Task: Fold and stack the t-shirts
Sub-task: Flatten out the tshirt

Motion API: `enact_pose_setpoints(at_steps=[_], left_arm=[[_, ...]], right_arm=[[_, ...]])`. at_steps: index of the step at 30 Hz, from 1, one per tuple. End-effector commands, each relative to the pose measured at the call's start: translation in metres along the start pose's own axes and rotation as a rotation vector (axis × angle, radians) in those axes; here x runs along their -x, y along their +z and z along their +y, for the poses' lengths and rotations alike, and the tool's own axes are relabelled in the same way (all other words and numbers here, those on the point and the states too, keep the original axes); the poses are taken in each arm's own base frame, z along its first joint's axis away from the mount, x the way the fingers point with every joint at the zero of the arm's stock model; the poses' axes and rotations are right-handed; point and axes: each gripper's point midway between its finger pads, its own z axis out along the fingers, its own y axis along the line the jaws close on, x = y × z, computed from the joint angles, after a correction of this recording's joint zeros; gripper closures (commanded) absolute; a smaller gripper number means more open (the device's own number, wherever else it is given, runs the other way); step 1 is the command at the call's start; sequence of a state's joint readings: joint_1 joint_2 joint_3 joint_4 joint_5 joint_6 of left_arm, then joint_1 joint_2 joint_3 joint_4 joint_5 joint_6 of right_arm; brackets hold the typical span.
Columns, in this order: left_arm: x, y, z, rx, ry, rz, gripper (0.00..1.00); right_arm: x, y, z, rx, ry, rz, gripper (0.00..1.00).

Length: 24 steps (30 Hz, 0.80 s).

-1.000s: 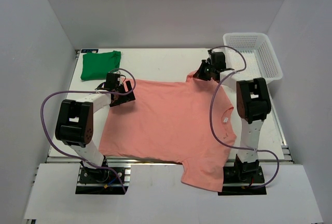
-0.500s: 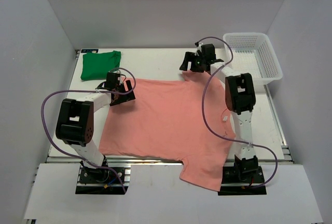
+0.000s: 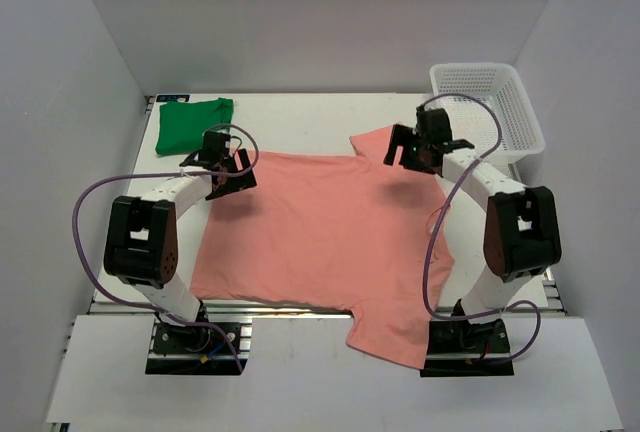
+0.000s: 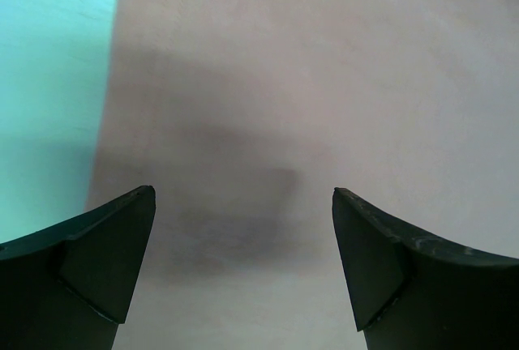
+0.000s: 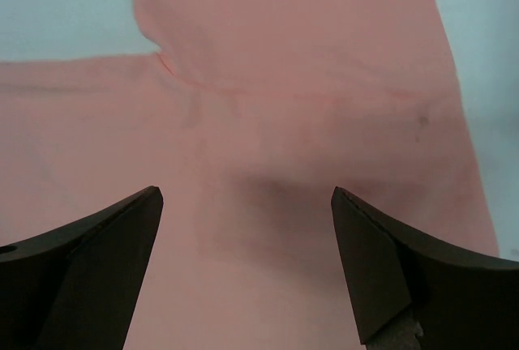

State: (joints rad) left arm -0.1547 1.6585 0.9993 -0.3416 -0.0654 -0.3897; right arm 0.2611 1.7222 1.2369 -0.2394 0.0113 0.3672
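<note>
The salmon-pink t-shirt (image 3: 330, 232) lies spread flat across the table, its collar to the right and its near sleeve hanging over the front edge. The green t-shirt (image 3: 193, 124) sits folded at the back left corner. My left gripper (image 3: 232, 174) hovers open over the pink shirt's far left corner; the left wrist view has pink cloth (image 4: 324, 83) under the gripper (image 4: 243, 204) and the shirt's edge to the left. My right gripper (image 3: 398, 155) is open just above the far sleeve (image 5: 292, 34), with the gripper (image 5: 243, 204) holding nothing.
A white mesh basket (image 3: 490, 102) stands at the back right corner, close behind the right arm. Bare white table (image 3: 300, 117) shows between the green shirt and the basket. Purple cables loop off both arms.
The right gripper opened and let go of the far sleeve, which now lies flat; the arm swung back and then right. The left gripper shifted slightly toward the back.
</note>
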Motion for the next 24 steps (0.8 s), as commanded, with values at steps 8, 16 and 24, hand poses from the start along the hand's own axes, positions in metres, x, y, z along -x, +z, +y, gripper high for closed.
enact_pose_setpoints(at_steps=[8,16,24], left_arm=[[0.030,0.016,0.002,0.097,0.009,-0.002,0.00],[0.021,0.068,-0.011,0.064,0.014,0.086,0.00],[0.050,0.112,-0.017,0.085,-0.039,0.103,0.00]], right_arm=[[-0.092,0.003,-0.064,-0.233,0.040,0.230,0.10],[-0.056,0.053,-0.068,-0.281,0.073,0.229,0.10],[-0.002,0.098,-0.078,-0.264,0.061,0.195,0.10]])
